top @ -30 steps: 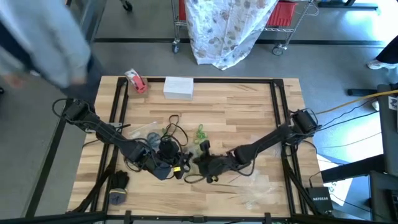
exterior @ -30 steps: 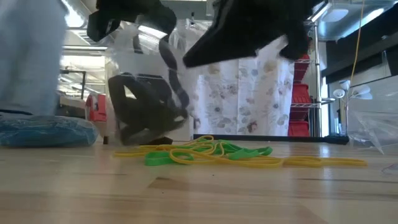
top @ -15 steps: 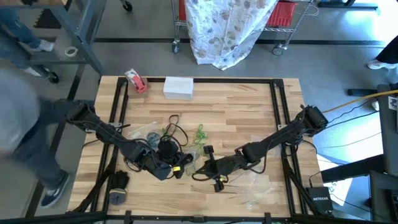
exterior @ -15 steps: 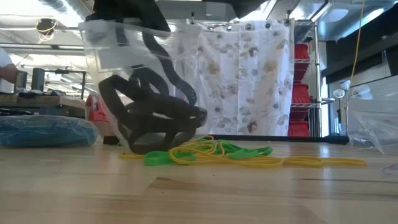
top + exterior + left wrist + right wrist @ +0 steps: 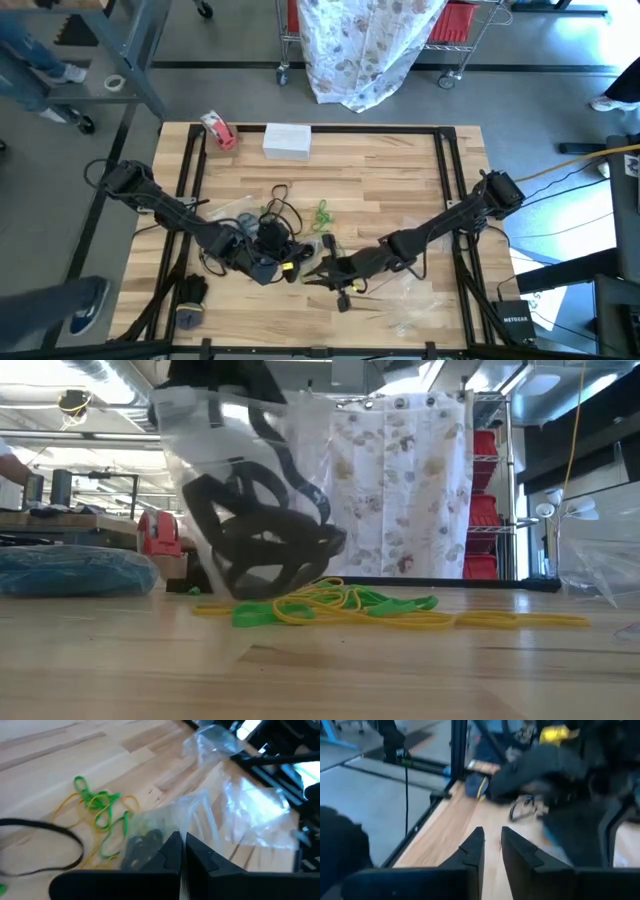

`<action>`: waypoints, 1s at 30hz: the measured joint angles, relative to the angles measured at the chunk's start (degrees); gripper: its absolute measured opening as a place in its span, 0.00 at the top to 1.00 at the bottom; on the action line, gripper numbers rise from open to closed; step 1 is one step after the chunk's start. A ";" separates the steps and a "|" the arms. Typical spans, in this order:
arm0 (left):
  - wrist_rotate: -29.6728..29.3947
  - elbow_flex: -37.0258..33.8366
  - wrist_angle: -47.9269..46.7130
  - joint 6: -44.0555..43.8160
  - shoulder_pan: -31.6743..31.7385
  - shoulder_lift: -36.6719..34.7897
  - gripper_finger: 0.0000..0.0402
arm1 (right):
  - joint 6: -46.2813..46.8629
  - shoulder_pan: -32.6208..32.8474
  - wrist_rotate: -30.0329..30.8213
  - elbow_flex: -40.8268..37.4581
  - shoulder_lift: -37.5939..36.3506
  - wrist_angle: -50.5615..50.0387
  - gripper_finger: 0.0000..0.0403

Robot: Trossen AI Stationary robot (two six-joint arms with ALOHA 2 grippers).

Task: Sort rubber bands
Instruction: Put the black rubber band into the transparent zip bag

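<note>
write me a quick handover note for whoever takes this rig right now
Left end effector: shut on the clear plastic bag, lifted, with black rubber bands inside.
Right end effector: slightly open, empty, raised over the table beside the left one.
Done: some black bands bagged.
Left: green and yellow bands lie loose mid-table, plus a loose black band. More empty bags lie by the right arm.
</note>
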 joint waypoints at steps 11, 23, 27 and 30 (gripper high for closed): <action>1.14 0.00 5.56 3.51 -0.04 -0.02 1.00 | -5.54 -1.27 9.83 0.02 4.89 0.74 0.85; 2.70 0.01 2.13 4.94 -0.56 -0.33 1.00 | -3.94 1.02 16.02 9.74 4.25 -16.04 0.85; 0.09 -0.03 -3.02 4.51 -1.35 -2.50 1.00 | -0.77 2.45 18.91 17.37 4.15 -34.38 0.85; -3.23 0.06 -8.11 3.28 -2.62 -4.78 1.00 | 3.97 2.28 19.49 20.25 4.15 -43.26 0.85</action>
